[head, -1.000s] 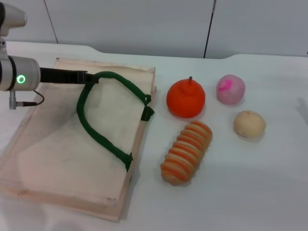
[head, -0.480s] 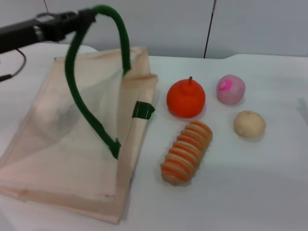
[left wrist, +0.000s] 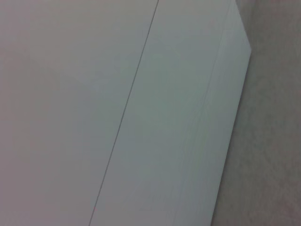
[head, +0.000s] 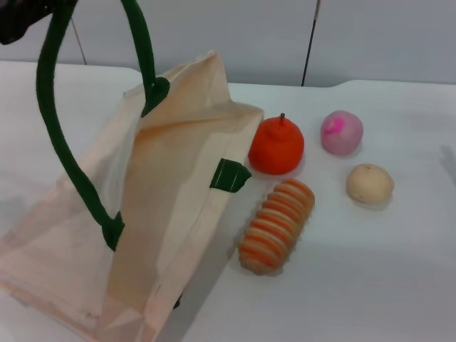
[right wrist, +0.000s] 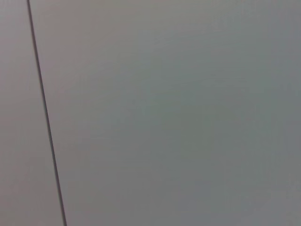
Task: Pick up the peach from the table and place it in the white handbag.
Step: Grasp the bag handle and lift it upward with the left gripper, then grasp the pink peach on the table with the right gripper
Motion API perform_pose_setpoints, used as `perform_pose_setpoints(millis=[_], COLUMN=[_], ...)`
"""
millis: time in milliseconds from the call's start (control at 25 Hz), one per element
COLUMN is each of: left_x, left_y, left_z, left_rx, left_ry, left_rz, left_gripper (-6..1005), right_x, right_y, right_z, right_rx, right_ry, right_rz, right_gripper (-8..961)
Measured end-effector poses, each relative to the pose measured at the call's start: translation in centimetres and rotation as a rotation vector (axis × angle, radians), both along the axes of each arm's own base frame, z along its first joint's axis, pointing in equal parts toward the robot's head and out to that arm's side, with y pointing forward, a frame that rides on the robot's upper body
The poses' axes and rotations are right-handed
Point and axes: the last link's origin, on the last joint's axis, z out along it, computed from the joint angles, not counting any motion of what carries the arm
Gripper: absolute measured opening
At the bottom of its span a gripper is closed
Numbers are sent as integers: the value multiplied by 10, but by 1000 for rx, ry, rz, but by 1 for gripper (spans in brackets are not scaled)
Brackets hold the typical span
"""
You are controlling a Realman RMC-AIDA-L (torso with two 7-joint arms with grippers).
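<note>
The peach (head: 341,132), a small pale-pink ball with a magenta blotch, lies on the white table at the far right, apart from the bag. The white handbag (head: 171,206) stands half raised on the left with its mouth open toward the fruit. Its dark green handle (head: 60,142) is pulled taut upward. My left gripper (head: 21,16) shows only as a dark shape at the top left corner and holds that handle up. My right gripper is out of view. Both wrist views show grey wall panels, the left one also a rough grey surface past the panel's edge.
A bright orange stemmed fruit (head: 276,146) sits right next to the bag's open edge. A striped orange and cream oblong (head: 276,224) lies in front of it. A beige ball (head: 369,183) lies near the peach. Bare table (head: 356,292) lies at the front right.
My left gripper has gone up and out toward the top left with the green handle. The flat bag has risen and its mouth has opened toward the orange fruit. The fruit has not moved.
</note>
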Motion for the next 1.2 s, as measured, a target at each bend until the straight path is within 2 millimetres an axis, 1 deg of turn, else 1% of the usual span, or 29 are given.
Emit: perform_pose_setpoints(millis=[120,240,280,400,560,800,920,1200], left_x=[0,0,0,0,-1,3,4,3], left_y=[0,1,1,3,6,9,10,13], left_z=[3,6,7,10,12,12,11,9], left_rx=[-1,-1,1,6,2,-3,-6,-10], left_ry=[-1,-6,-11,-22,-22,-20,-21,-18], left_rz=[5,15,18,32,56,48,47,66], left_gripper=[120,119,119,119,119,120,120,119], right_x=[-2,-8,-12,-29,-54,-75,-78,-68], right_y=[2,7,10,21,36,52,57,69], right_z=[2,4,4,2,-14,-42,-51,-64], right_rx=[-37,-130,-173,-338,-524,-662,-684,-681], right_ry=[29,43,50,-6,-126,-279,-324,-442], right_rz=[26,78,98,176,228,224,193,54], right_gripper=[891,891,891,891,891,891,891,891])
